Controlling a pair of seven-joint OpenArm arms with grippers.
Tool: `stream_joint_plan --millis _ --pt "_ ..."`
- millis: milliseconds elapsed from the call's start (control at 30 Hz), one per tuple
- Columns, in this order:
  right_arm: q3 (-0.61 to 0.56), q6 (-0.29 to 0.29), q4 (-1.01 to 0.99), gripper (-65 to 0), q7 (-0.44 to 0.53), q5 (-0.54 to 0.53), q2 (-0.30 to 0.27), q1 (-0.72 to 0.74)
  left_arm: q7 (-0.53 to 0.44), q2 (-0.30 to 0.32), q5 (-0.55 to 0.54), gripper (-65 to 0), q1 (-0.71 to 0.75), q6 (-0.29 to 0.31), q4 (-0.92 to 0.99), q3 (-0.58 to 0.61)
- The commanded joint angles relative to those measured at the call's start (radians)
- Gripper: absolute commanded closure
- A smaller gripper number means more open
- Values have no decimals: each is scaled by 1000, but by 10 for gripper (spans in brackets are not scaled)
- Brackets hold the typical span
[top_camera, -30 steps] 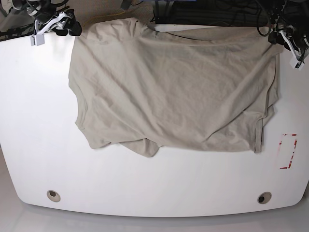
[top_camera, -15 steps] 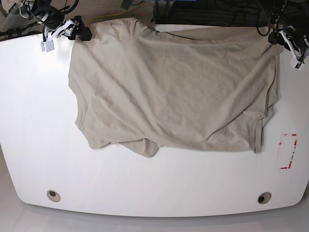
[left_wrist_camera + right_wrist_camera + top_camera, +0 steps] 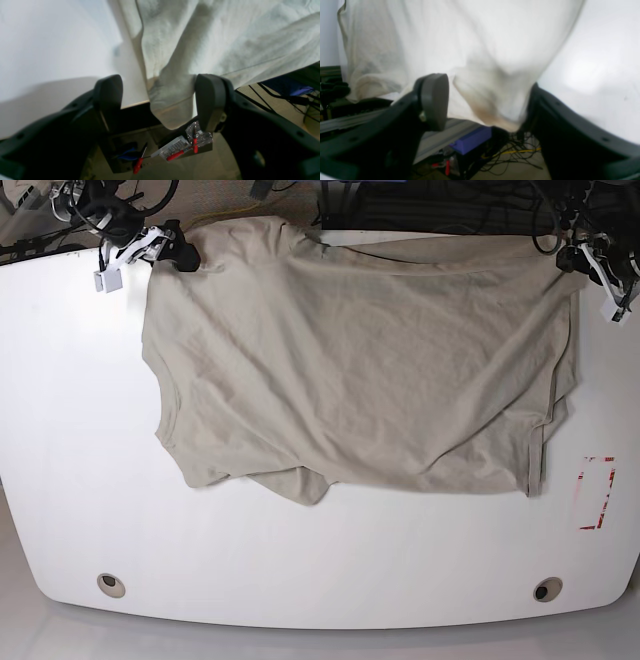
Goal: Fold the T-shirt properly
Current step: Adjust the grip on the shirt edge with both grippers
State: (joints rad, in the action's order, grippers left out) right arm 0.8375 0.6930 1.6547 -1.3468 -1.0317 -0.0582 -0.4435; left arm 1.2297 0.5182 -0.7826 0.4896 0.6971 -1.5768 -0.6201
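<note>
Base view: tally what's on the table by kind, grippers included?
T-shirt: 1, beige, spread out
Round holes in the table near its front edge: 2
Red-outlined rectangle mark: 1
Grippers: 2, right gripper and left gripper, each at a far corner of the shirt
Total: 6

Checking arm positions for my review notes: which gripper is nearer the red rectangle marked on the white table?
Left. The left gripper sits at the table's far corner on the red rectangle's side; the right gripper is at the opposite far corner, across the beige T-shirt.
</note>
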Motion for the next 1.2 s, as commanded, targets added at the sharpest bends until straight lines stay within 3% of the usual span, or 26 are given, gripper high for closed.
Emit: stream_joint_plan --millis 0,167,333,600,1067,1167 --pt "6 5 12 -270 -3 -6 -10 -1 -9 20 -10 -421 1 1 -17 -13" --pt "1 5 12 0 -3 -6 -12 16 -3 18 -13 -419 -44 1 -17 -19" --pt "-1 5 12 0 -3 -6 -12 16 -3 -31 -13 -424 -52 1 -17 -129" --pt "-1 5 12 0 -3 -6 -12 16 65 -43 -11 -428 -70 1 -7 -142" --pt "-1 5 14 0 -3 -6 -12 10 65 -46 -18 -428 -68 1 109 -36" --pt "-1 5 14 0 -3 -6 -9 10 66 -46 -64 -422 -65 1 109 -4"
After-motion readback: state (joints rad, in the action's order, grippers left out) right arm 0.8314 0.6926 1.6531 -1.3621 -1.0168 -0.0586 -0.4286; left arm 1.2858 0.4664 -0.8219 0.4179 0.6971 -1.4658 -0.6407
